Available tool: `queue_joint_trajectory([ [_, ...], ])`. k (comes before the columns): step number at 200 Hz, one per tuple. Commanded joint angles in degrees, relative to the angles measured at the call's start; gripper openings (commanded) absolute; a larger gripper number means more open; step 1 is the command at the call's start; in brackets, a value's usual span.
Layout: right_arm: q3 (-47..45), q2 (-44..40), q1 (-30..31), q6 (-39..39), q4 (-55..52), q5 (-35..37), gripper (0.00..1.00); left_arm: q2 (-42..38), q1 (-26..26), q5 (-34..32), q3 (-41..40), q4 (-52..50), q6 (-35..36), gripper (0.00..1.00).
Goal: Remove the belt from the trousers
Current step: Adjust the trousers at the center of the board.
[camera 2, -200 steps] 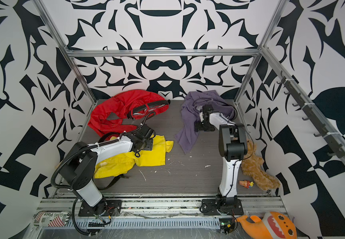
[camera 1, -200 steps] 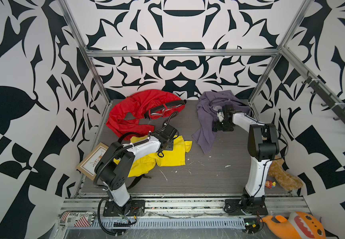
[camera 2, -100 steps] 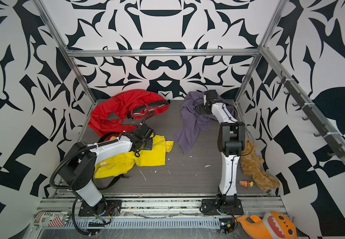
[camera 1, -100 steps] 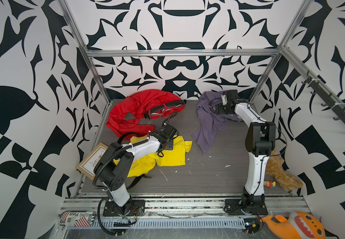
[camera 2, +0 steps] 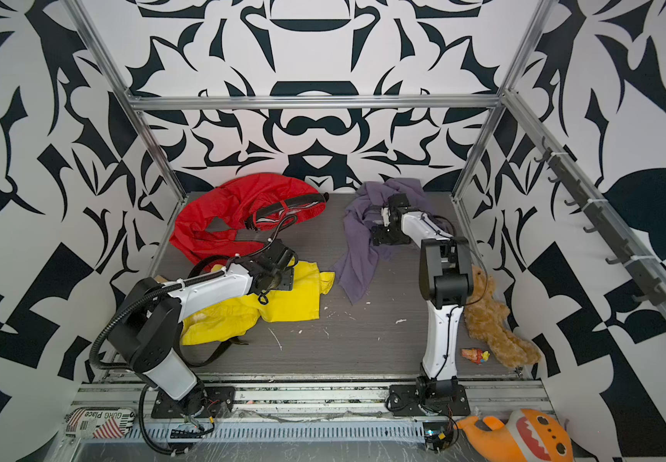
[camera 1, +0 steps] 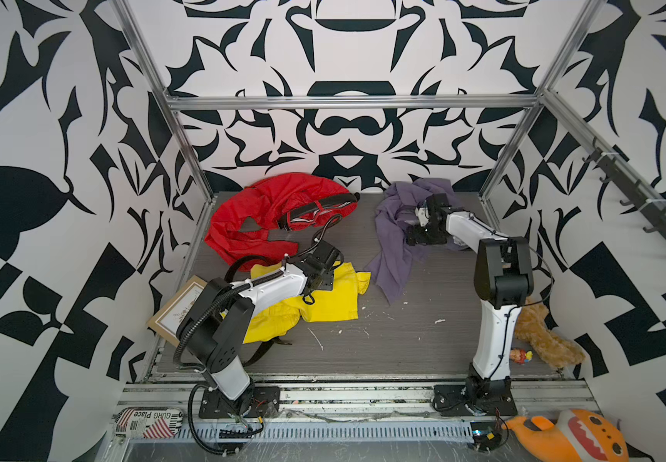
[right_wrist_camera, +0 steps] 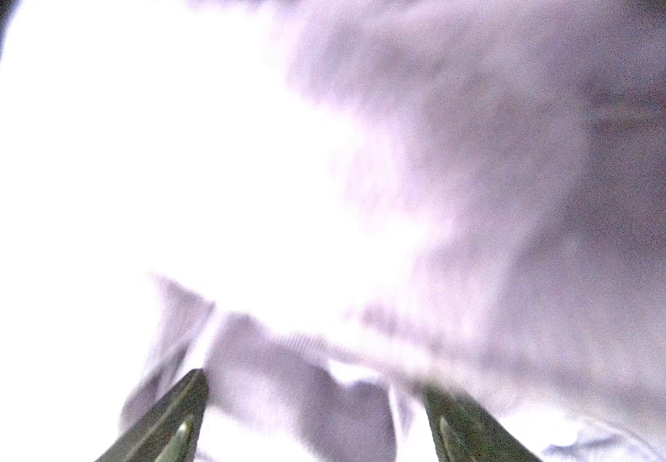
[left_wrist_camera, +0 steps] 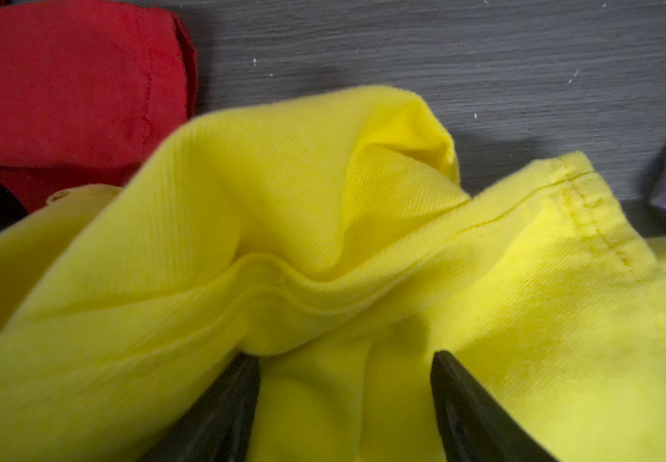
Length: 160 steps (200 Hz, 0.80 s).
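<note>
In both top views the yellow trousers [camera 1: 335, 300] lie crumpled on the grey bench [camera 1: 423, 332]. They are nearer to its left edge than to its right one, about halfway between the near and the far edge. The black belt [camera 1: 261, 353] comes out from under the trousers on the side of the near edge and bends toward the near left corner. Another stretch of it shows as a loop at the far left side of the trousers, beside the red cloth, and the rest is hidden by the cloth and by the left arm. The left gripper [camera 1: 317, 282] is low over the far part of the trousers. A red cloth [camera 1: 251, 216] lies in the far left corner, just beside the trousers, and a framed picture [camera 1: 175, 308] lies at the left edge, partly under the arm. The right gripper [camera 1: 413, 240] is against a purple cloth [camera 1: 393, 256] near the far right corner, well apart from the trousers. A teddy bear [camera 1: 543, 336] lies at the right edge. In the left wrist view the left gripper [left_wrist_camera: 343, 360] has its two fingers [left_wrist_camera: 467, 408] apart, so it is open. A fold of the trousers [left_wrist_camera: 243, 180] bulges just in front of them, with the red cloth [left_wrist_camera: 63, 80] and bare bench behind. In the right wrist view, which is blurred and very bright, the right gripper [right_wrist_camera: 313, 380] is open too, and the purple cloth [right_wrist_camera: 523, 160] fills the space before and between its fingers.
</note>
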Motion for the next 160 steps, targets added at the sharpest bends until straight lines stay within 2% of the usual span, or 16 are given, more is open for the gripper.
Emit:
queue_joint_trajectory([
  [1, -6.3, -8.1, 3.0, 2.5, -6.6, -2.6, 0.88, -1.4, 0.5, -0.8, -2.0, -2.0, -0.8, 0.72],
  [35, -5.7, -19.7, 4.3, -2.8, -11.6, 5.7, 0.89, -2.2, 0.5, -0.8, -2.2, -2.0, -0.7, 0.72],
  [59, -7.9, -23.2, 3.3, -10.4, -10.5, 14.9, 0.92, -2.7, 0.5, -0.7, -3.0, -1.1, -1.1, 0.72],
  [84, -7.6, -20.2, -0.6, -13.3, -9.3, 14.4, 0.92, -1.7, 0.5, 0.4, -2.6, -0.5, -1.8, 0.72],
  [114, -6.9, -15.0, -1.1, -19.0, -6.8, 14.6, 0.92, -1.9, 0.4, 1.3, -2.3, -0.5, -2.1, 0.72],
  [138, -6.7, -11.0, -1.1, -22.8, -4.0, 16.7, 0.93, -2.6, 0.3, 1.4, -2.8, -0.5, -2.1, 0.72],
  [160, -6.9, -8.3, -1.2, -24.9, 0.6, 22.7, 0.93, -3.0, 0.3, 1.3, -3.3, -0.4, -2.2, 0.72],
])
